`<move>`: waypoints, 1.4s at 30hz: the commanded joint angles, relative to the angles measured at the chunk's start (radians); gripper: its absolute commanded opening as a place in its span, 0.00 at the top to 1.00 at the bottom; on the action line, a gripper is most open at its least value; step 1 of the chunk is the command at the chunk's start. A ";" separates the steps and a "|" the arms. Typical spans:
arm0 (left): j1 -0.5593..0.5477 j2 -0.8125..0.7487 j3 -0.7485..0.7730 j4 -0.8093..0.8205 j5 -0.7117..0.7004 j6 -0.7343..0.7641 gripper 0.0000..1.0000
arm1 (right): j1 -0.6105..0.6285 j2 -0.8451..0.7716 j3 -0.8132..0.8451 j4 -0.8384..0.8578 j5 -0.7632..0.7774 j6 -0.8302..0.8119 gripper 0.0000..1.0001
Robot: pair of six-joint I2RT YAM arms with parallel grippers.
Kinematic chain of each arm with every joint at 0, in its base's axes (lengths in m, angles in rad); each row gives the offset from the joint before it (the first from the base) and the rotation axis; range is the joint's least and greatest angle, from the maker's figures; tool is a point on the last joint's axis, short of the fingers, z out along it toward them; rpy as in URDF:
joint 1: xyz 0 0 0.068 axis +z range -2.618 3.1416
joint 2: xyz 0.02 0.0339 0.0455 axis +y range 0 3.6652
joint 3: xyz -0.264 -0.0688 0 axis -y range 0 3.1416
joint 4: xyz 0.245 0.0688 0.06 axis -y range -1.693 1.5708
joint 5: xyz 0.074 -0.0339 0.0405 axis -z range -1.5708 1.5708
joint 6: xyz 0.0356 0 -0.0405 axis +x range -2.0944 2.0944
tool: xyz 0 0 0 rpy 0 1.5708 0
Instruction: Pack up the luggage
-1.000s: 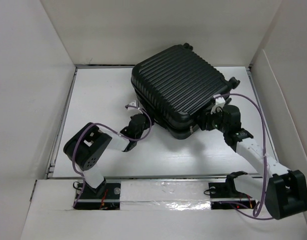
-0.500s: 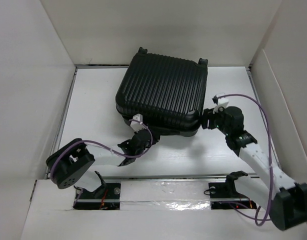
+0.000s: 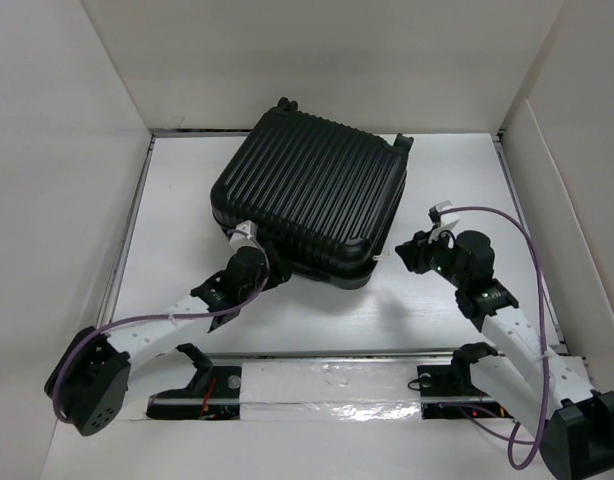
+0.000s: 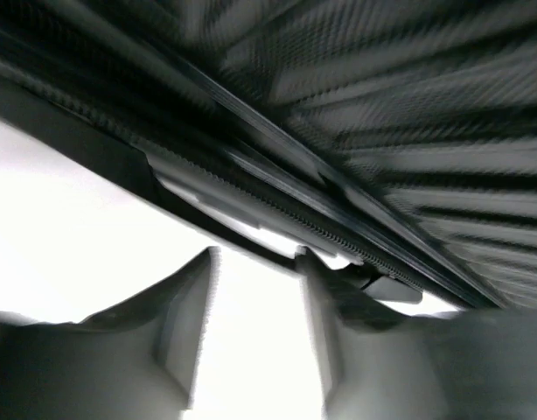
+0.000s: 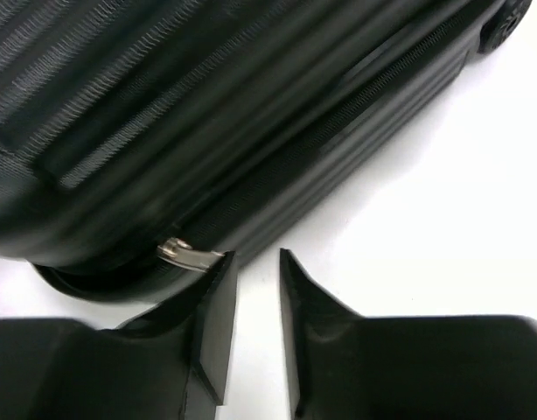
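The luggage is a black ribbed hard-shell case lying flat and closed on the white table, turned at an angle. My left gripper sits low at the middle of its near edge. In the left wrist view, that gripper is open, only white table showing between its fingers, with the case's zipper seam just beyond. My right gripper is off the case's near-right corner. Seen from the right wrist, it is open by a narrow gap holding nothing. A silver zipper pull lies just left of its left fingertip.
The white table is boxed in by white walls on the left, at the back and on the right. Small black wheels stick out at the case's far edge. A taped strip runs along the near edge between the arm bases.
The luggage has turned and slid left. My left arm has drawn back and risen a little and its jaws have opened. The right gripper has drawn back from the case and narrowed.
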 commanded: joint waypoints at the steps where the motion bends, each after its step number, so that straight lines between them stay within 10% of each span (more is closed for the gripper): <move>1: 0.007 -0.105 0.032 -0.112 -0.023 0.119 0.49 | -0.004 -0.030 0.000 0.102 -0.021 0.048 0.61; 3: 0.007 -0.200 0.040 -0.155 -0.052 0.119 0.30 | -0.004 -0.032 0.003 0.120 -0.024 0.062 0.60; 9: 0.007 -0.446 0.105 -0.169 -0.230 0.095 0.29 | 0.005 -0.064 -0.014 0.163 -0.015 0.101 0.60; 14: 0.135 -0.347 0.233 -0.092 -0.336 0.079 0.26 | 0.014 -0.064 -0.027 0.196 -0.055 0.115 0.75; 22: 0.837 -0.098 0.236 0.101 0.244 -0.103 0.28 | 0.023 -0.088 -0.043 0.171 -0.050 0.091 0.78; 32: 0.896 0.174 0.147 0.305 0.485 -0.178 0.54 | 0.023 -0.122 -0.060 0.151 -0.059 0.051 0.71; 42: 0.906 0.182 0.018 0.601 0.660 -0.335 0.28 | 0.023 -0.052 -0.063 0.185 -0.098 0.043 0.58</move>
